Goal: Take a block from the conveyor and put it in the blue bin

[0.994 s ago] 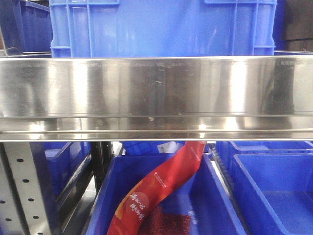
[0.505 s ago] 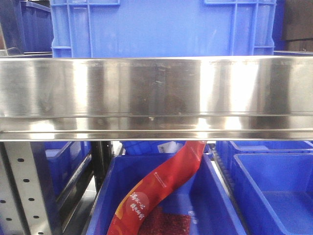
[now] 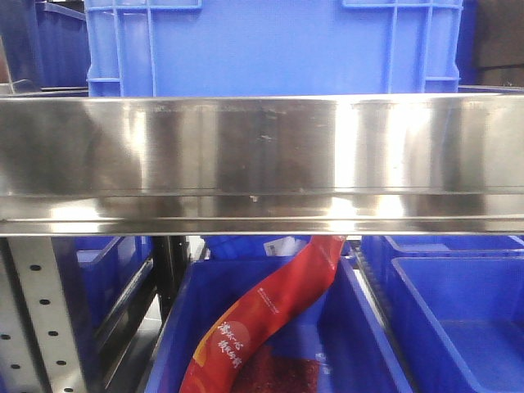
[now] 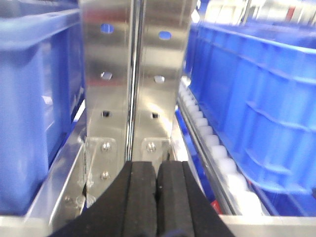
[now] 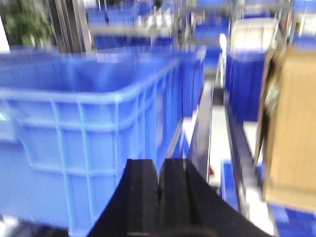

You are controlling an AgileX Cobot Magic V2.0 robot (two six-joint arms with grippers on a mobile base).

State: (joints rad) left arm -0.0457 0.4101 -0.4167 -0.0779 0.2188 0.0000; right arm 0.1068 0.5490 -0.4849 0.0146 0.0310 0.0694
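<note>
No block appears in any view. Several blue bins do. One large blue bin (image 3: 270, 45) stands on a steel shelf, and a lower blue bin (image 3: 372, 344) holds a red banner (image 3: 262, 323). My left gripper (image 4: 157, 168) is shut with nothing between its black pads, and it faces a perforated steel upright (image 4: 131, 74). My right gripper (image 5: 159, 168) is also shut and empty, with a big blue bin (image 5: 84, 133) just ahead on its left.
A wide steel rail (image 3: 262, 164) crosses the front view. White rollers (image 4: 212, 143) run along a blue bin (image 4: 256, 98) to the right of the left gripper. A brown cardboard box (image 5: 291, 128) stands to the right of the right gripper. The right wrist view is blurred.
The bright reflections on the steel rail have shifted sideways and the front view has moved slightly. Nothing else in it differs.
</note>
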